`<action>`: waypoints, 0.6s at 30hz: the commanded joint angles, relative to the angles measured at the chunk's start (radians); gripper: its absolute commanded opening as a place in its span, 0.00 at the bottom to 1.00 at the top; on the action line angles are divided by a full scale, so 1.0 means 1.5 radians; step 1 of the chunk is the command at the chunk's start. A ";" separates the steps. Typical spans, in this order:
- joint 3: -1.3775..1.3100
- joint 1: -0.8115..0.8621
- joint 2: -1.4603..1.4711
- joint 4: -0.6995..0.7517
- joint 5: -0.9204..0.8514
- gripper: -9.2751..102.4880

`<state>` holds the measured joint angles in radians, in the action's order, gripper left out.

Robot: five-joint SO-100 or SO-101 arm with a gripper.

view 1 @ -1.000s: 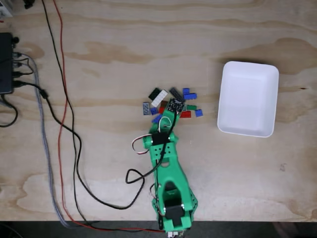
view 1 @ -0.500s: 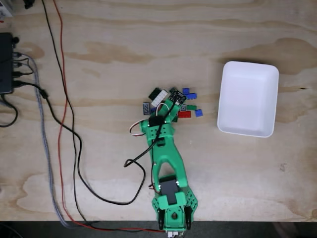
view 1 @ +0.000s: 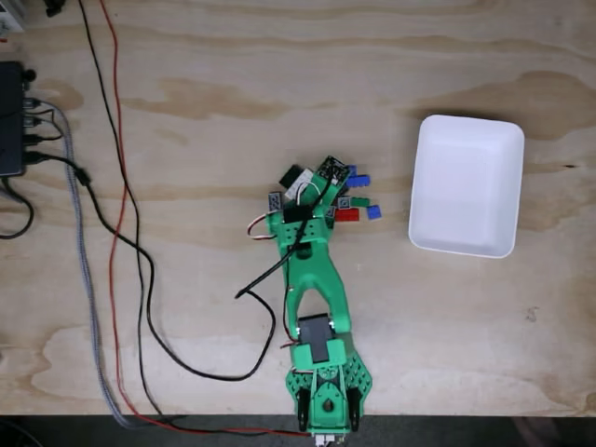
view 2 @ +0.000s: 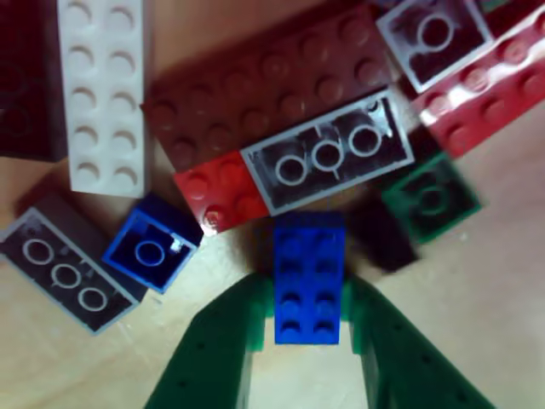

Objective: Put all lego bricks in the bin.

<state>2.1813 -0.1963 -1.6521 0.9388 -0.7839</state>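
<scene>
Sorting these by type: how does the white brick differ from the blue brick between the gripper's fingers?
The white brick is longer, with two rows of six studs; the blue brick is shorter, two rows of four. The white brick lies free at upper left; the blue brick sits between the gripper fingers. Both lie studs up.

**Plastic on bare plywood**

We see a table (view 1: 279,84) of pale unfinished wood, matt, with brown grain streaks. The bin (view 1: 466,184) looks like smooth white plastic with a soft sheen. The bricks (view 2: 281,85) are hard moulded plastic, glossy, with highlights on the red and blue studs; the red brick at upper right shines most. The pincer (view 2: 306,341) is green plastic, matt, dotted with small holes. The arm (view 1: 315,307) shares that green plastic. One grey cable (view 1: 84,251) looks braided, like cloth.
</scene>
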 commanded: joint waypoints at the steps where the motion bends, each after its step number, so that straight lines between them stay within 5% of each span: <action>1: -0.040 0.009 0.000 -0.001 -0.001 0.08; 4: -0.042 -0.016 -0.094 0.058 0.030 0.08; 11: -0.317 -0.025 -0.400 0.387 0.046 0.08; 13: -0.343 0.084 -0.393 0.386 -0.029 0.08; 18: -0.222 0.357 -0.332 0.200 -0.210 0.08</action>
<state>1.8316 -0.0598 -2.1583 1.4312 -0.8452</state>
